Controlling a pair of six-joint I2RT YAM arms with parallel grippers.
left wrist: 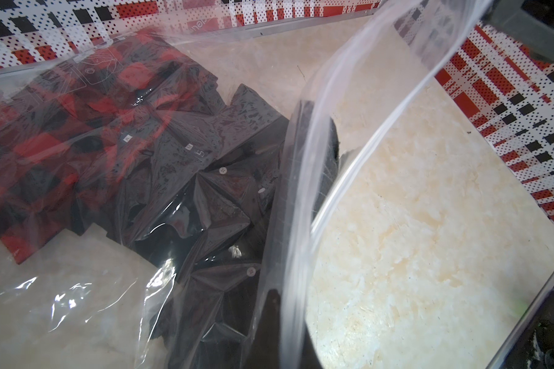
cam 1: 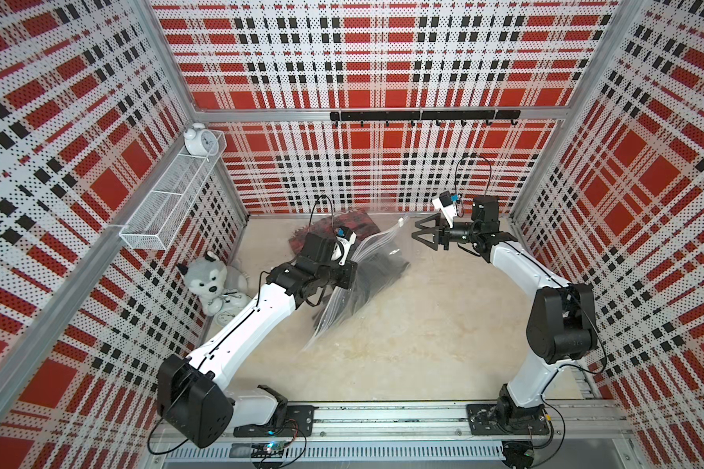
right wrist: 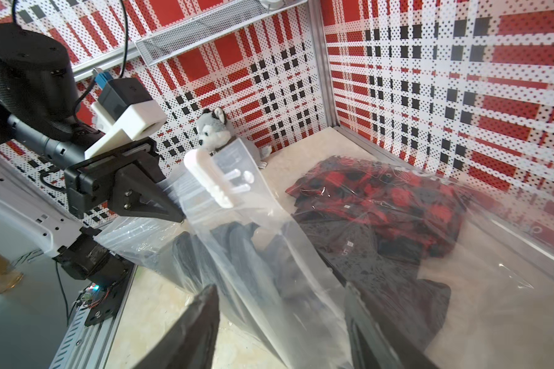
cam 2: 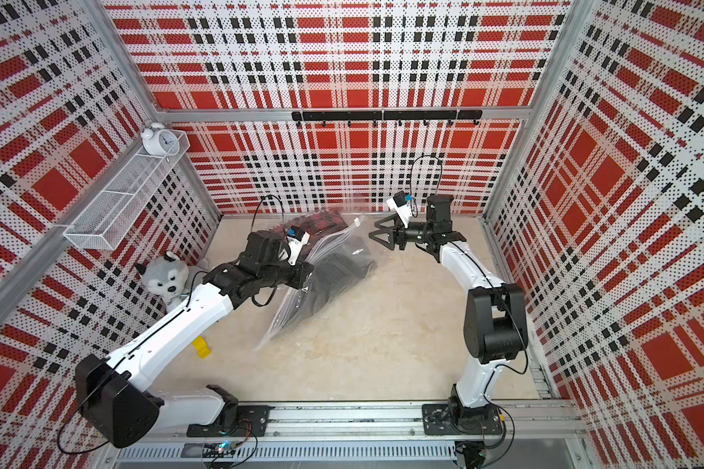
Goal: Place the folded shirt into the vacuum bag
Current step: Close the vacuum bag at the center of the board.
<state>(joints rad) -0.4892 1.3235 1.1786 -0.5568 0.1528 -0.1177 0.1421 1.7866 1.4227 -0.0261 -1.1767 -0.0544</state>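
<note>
Left arm point(cam 1: 253, 316) over vacuum bag point(cam 1: 376, 260); husky point(cam 1: 204, 277) nearby

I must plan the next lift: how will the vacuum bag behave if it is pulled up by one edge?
The vacuum bag is probably floppy: its mouth edge curves and sags beside the left hand that pinches it. The glossy film may slip from a weak grip. The dark shirt seen through it would likely weigh one end down.
</note>
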